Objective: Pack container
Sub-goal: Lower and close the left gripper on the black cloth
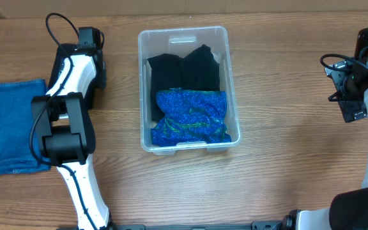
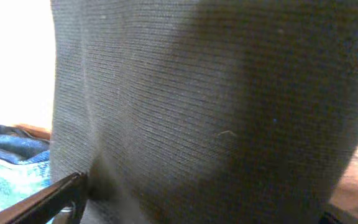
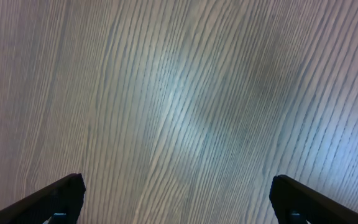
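The clear plastic container (image 1: 234, 83) stands in the middle of the table. It holds black cloth (image 1: 184, 73) at the back and blue-green patterned cloth (image 1: 190, 116) at the front. My left arm lies left of the container, and its gripper (image 2: 207, 211) is hidden under the arm in the overhead view. In the left wrist view its fingers sit wide apart, with a dark knitted cloth (image 2: 216, 99) filling the space between them. My right gripper (image 3: 176, 193) is open and empty over bare wood at the far right (image 1: 349, 105).
A folded blue denim cloth lies at the table's left edge, beside the left arm; its edge shows in the left wrist view (image 2: 5, 158). Cables loop off both arms.
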Controlling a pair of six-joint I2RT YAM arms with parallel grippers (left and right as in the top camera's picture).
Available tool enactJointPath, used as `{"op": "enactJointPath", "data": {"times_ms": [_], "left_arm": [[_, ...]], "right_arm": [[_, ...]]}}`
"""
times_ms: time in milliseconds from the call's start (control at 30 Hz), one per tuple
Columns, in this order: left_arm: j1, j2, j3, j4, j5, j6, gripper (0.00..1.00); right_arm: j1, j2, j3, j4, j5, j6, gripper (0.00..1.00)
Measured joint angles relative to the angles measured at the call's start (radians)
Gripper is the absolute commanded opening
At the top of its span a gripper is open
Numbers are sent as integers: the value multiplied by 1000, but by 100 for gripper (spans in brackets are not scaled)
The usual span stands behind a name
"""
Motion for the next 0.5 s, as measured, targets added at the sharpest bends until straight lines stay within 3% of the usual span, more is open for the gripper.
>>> {"op": "enactJointPath", "data": {"times_ms": [33,100,167,233,500], "left_arm": [[0,4,0,0,14,-3,62],[0,9,0,0,24,-6,42],[0,11,0,0,24,-8,33],[0,11,0,0,23,-10,4],[0,11,8,-10,10,-10,4]], "right_arm": [[0,0,0,0,0,0,100],[0,0,0,0,0,0,100],[0,0,0,0,0,0,100],[0,0,0,0,0,0,100],[0,0,0,0,0,0,100]]}}
